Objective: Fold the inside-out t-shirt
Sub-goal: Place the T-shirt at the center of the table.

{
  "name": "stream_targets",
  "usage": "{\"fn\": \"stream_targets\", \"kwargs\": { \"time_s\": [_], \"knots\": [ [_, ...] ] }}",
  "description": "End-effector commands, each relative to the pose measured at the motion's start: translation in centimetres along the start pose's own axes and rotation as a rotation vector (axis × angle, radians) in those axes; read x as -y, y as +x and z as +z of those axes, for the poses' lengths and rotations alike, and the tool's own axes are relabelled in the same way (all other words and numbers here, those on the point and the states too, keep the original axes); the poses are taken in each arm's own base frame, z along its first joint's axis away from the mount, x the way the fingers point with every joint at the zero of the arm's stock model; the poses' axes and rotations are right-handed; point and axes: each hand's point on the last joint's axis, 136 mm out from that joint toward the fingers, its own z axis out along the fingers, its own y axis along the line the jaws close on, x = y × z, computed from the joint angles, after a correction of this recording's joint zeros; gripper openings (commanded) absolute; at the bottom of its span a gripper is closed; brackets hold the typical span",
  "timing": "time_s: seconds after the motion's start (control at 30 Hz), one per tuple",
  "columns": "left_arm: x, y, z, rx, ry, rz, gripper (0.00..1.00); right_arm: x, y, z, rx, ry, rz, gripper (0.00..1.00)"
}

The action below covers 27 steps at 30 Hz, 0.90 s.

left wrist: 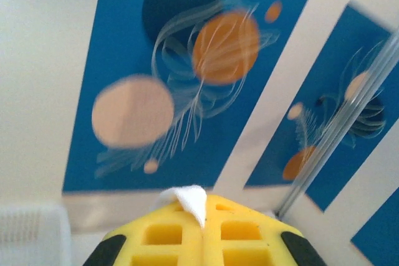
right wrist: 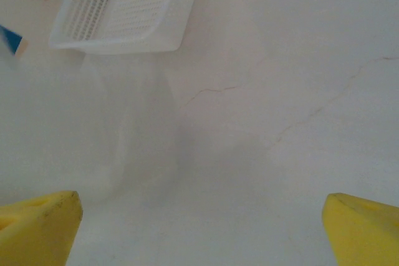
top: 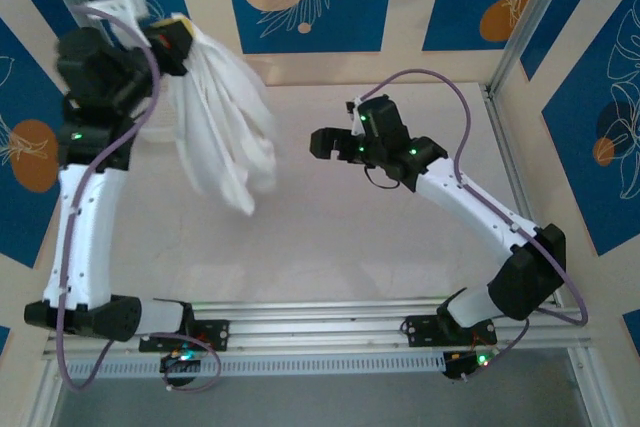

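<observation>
T-shirt (top: 225,117) blurred; basket (right wrist: 124,5) cut off by top edge.

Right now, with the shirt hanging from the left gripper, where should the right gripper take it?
Probably the shirt's dangling lower end, approached from its right: the left gripper clamps the top, and the open right gripper faces that side.

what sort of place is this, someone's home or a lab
Most likely a robot lab test cell, not a home: the left arm and right arm are bolted to a metal rail at the edge of a white table, fenced by metal posts and blue patterned wall panels.
</observation>
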Motion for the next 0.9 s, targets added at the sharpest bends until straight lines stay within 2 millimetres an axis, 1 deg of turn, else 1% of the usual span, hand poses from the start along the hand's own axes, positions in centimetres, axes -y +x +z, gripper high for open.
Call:
{"fn": "stream_targets", "kwargs": {
  "time_s": [0.0,0.03,0.07,0.1,0.13,0.17,0.2,0.27,0.33,0.4,0.43,0.5,0.53,0.57,0.6,0.63,0.7,0.77,0.8,0.87],
  "knots": [
    [-3.0,10.3,4.6,-0.225,-0.02,-0.128,0.0,2.1,-0.5,-0.9,0.024,0.008,0.141,0.99],
    [-3.2,12.9,5.0,-0.285,-0.018,-0.142,0.0,2.8,-0.3,-0.9,0.018,0.013,0.166,0.99],
    [-3.5,15.1,5.0,-0.333,-0.019,-0.155,0.02,3.4,-0.3,-1.0,0.016,0.02,0.183,0.99],
    [-3.8,16.5,4.8,-0.362,-0.03,-0.163,0.07,3.9,-0.2,-1.1,0.014,0.026,0.191,0.99],
    [-4.5,17.8,4.4,-0.378,-0.054,-0.171,0.08,4.3,0.0,-1.2,0.01,0.034,0.192,0.99],
    [-5.1,18.3,3.7,-0.377,-0.081,-0.164,0.09,4.5,0.1,-1.3,0.005,0.039,0.188,0.99],
    [-5.5,18.5,3.0,-0.373,-0.113,-0.151,0.1,4.5,0.2,-1.3,0.0,0.041,0.179,0.99],
    [-6.6,19.1,1.0,-0.387,-0.198,-0.14,0.2,4.1,0.5,-1.0,-0.027,0.03,0.146,0.99],
    [-8.1,20.2,-1.5,-0.42,-0.312,-0.162,0.16,3.3,1.1,-0.4,-0.065,0.021,0.104,0.99],
    [-9.7,22.1,-4.2,-0.458,-0.419,-0.164,0.15,2.2,2.3,0.7,-0.113,0.014,0.041,0.99],
    [-10.7,23.2,-5.7,-0.48,-0.475,-0.156,0.15,1.6,3.2,1.4,-0.142,0.009,0.011,0.99],
    [-12.5,24.8,-8.5,-0.503,-0.591,-0.136,0.14,0.8,5.0,2.9,-0.202,0.002,-0.026,0.99],
    [-13.4,25.7,-9.8,-0.513,-0.64,-0.125,0.13,0.6,5.9,3.7,-0.233,0.001,-0.03,0.99],
    [-13.7,26.6,-10.5,-0.526,-0.654,-0.128,0.14,0.4,6.8,4.4,-0.263,-0.01,-0.024,0.99],
    [-13.5,27.4,-10.7,-0.543,-0.636,-0.143,0.16,0.2,7.6,5.1,-0.29,-0.025,-0.017,1.0],
    [-12.8,28.5,-10.4,-0.574,-0.586,-0.173,0.21,-0.1,8.5,5.9,-0.323,-0.043,-0.01,1.0],
    [-11.3,31.0,-9.3,-0.644,-0.48,-0.27,0.29,-0.1,10.3,7.4,-0.384,-0.048,0.018,1.0],
    [-9.7,34.4,-8.1,-0.737,-0.383,-0.388,0.36,-0.3,12.0,9.1,-0.444,-0.062,0.039,1.0],
    [-9.2,35.8,-7.6,-0.773,-0.357,-0.415,0.37,-0.4,12.6,9.6,-0.466,-0.066,0.048,0.99],
    [-8.4,38.5,-6.8,-0.849,-0.33,-0.418,0.42,-0.8,13.5,11.0,-0.502,-0.08,0.056,0.94]
  ]
}}
